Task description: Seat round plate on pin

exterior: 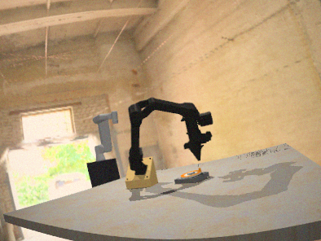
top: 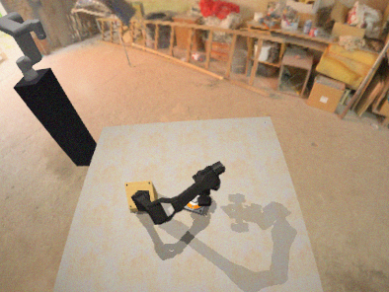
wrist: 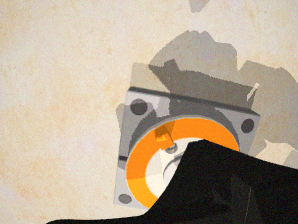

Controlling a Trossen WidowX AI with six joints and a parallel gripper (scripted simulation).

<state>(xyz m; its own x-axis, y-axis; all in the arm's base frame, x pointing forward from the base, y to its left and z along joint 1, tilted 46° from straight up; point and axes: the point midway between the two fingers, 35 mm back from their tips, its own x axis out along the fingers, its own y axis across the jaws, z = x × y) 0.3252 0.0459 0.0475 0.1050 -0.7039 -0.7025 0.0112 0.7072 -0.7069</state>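
The orange plate [wrist: 143,163] sits on its grey base [wrist: 136,112] on the desk [top: 148,256], beside the arm's mount. The fingers [exterior: 199,155] hang above it, clenched on nothing and apart from it. Turning the plate until the hole by its tab [wrist: 161,133] drops over the pin looks wholly undone.

The pale, mottled bench [top: 148,148] carries two things. Left of its middle in the top view stands the arm's tan mount block [top: 139,193]. At that block's three o'clock, close by but apart, lies the grey square base [top: 198,208] with the orange-rimmed round plate [wrist: 143,163] on it. Arm shadows fall across the bench toward five o'clock. The bench stands on a sandy brown floor [top: 148,84].
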